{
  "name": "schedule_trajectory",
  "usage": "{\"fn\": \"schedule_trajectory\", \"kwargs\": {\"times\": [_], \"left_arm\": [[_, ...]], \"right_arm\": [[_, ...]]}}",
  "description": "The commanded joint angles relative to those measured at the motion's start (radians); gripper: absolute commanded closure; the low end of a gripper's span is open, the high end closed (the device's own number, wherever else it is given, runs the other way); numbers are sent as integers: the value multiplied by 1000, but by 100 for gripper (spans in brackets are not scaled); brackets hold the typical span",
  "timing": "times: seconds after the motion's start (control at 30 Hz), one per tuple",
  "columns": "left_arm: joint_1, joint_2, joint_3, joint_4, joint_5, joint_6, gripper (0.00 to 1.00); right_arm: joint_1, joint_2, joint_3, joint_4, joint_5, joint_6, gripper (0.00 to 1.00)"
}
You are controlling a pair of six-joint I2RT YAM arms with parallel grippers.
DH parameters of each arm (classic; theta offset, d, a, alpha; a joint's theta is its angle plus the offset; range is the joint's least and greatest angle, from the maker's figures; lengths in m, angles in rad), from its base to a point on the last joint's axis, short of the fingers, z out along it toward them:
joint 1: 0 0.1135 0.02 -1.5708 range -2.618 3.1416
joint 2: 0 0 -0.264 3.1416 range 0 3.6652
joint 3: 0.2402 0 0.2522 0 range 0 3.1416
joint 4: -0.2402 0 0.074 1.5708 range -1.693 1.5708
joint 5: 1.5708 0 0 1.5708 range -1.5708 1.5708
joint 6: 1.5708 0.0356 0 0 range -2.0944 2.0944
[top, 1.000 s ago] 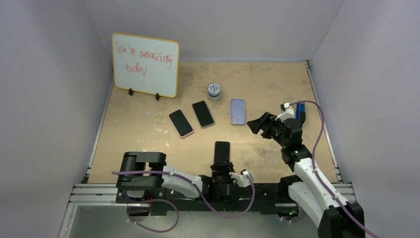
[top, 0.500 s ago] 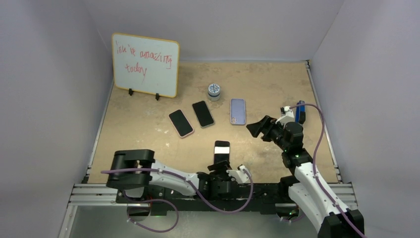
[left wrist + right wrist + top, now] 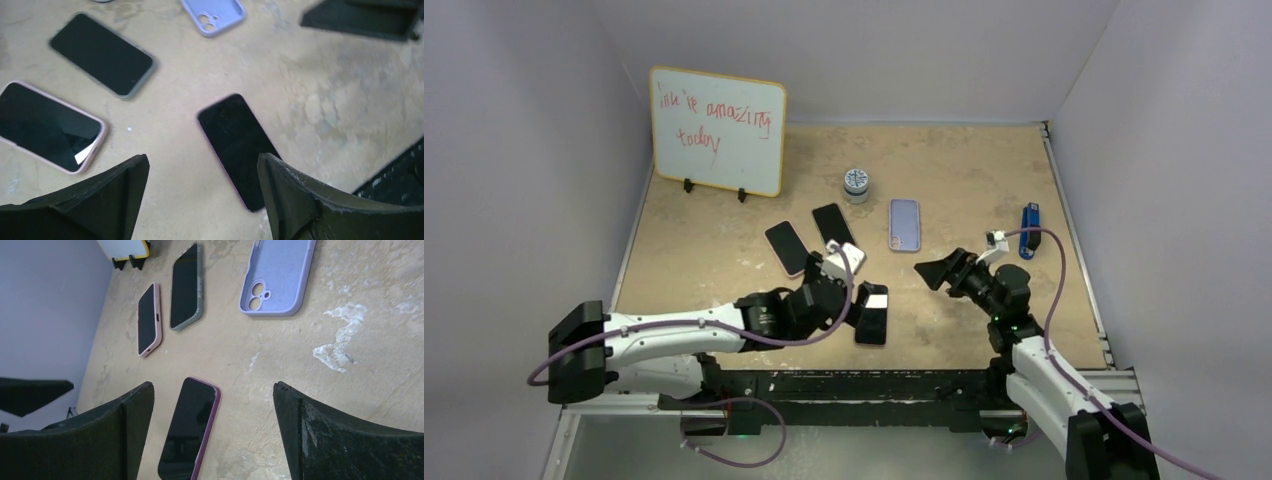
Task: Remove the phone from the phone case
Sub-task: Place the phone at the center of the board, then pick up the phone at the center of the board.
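On the table (image 3: pixel 360 315) — purple-cased phone (image 3: pixel 190 432), flat

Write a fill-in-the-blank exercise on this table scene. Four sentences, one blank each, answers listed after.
1. The left gripper hovers over the purple-cased phone with its jaws ____.
2. The right gripper holds ____.
3. The lavender case has no phone inside, so it lies ____.
4. The handwriting on the whiteboard is ____ in colour.

Missing words: open; nothing; empty; red.
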Motion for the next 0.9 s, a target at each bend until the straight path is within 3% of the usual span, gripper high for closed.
{"fn": "schedule_trajectory", "kwargs": {"times": [0.0, 0.23, 0.5, 0.67, 0.87], "left_arm": [[132, -83, -6, -64, -11, -115, 16], [352, -77, 39, -160, -32, -221, 4], [649, 55, 85, -171, 121, -272, 0], [731, 195, 149, -170, 181, -283, 0], [757, 358, 254, -195, 190, -295, 0]], "right_arm": [[2, 23, -32, 179, -54, 78, 10], [44, -2, -27, 160, -30, 87, 9], [96, -42, -11, 73, 53, 72, 8], [132, -63, 7, 15, 122, 59, 7], [166, -88, 28, -30, 165, 42, 1]]}}
